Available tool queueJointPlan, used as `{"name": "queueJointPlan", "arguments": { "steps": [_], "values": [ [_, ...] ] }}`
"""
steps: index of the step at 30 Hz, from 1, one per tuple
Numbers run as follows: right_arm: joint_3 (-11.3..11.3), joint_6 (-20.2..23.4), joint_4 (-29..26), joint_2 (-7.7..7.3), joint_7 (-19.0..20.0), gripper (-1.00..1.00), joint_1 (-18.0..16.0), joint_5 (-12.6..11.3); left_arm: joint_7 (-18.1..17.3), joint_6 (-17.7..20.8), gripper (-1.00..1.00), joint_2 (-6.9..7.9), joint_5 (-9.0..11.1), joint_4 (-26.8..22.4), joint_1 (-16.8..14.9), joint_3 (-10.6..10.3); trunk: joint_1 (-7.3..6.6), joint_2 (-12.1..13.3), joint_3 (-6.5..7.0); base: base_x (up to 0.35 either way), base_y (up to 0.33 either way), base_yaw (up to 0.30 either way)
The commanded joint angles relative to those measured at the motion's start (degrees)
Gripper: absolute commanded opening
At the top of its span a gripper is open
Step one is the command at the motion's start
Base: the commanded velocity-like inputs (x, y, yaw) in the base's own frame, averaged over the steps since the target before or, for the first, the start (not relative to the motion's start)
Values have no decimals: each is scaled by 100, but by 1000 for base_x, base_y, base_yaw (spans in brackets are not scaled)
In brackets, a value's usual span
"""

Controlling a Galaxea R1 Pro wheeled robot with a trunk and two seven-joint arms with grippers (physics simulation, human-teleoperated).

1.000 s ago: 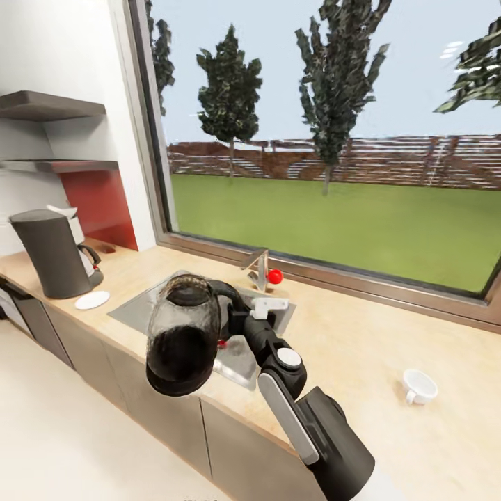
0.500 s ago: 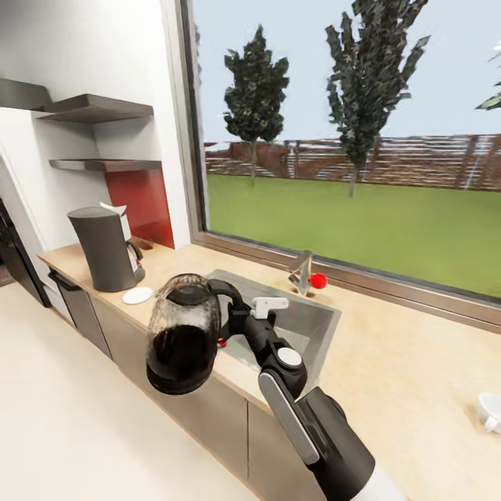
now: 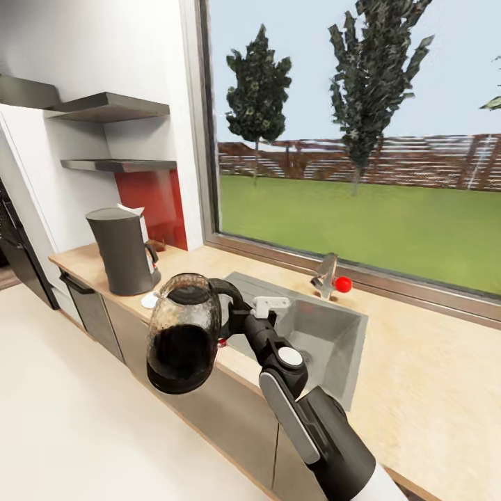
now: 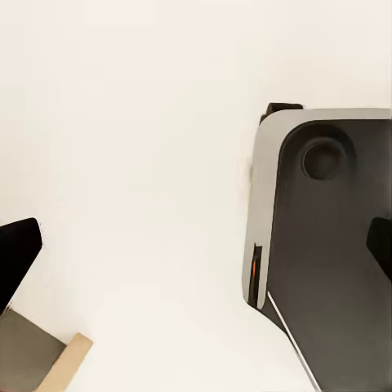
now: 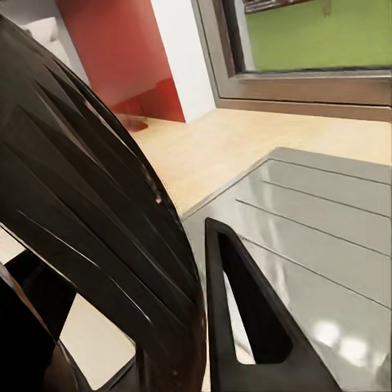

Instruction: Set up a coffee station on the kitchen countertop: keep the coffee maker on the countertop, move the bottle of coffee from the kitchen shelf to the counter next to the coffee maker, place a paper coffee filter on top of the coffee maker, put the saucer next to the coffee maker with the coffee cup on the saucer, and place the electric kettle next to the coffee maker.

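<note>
Electric kettle (image 3: 183, 332) held aloft by handle, right tool (image 3: 233, 321) clamped on it, off bench (image 3: 417, 362) front edge; left tool state cannot be told.

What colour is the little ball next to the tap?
Red. The ball sits beside the tap, clearest in the head view.

The countertop (image 3: 410, 390) bears the coffee maker (image 3: 124, 252) and saucer (image 3: 149, 300).
</note>
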Motion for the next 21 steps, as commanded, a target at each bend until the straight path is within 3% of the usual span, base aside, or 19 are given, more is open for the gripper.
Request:
{"name": "queueJointPlan", "arguments": {
  "steps": [1,9,21],
  "values": [
    [9,11,-9,1,-41,-100,-9,-36,-36,-14,100,2,6,9,-6,42,5,-14,-14,86,304,0],
    [11,11,-10,1,-41,-100,-9,-37,-76,-13,100,2,6,9,-6,42,5,-14,-14,128,303,0],
    [7,11,-10,1,-41,-100,-9,-37,-107,-15,100,2,6,9,-6,42,5,-14,-14,240,252,0]
  ]
}}
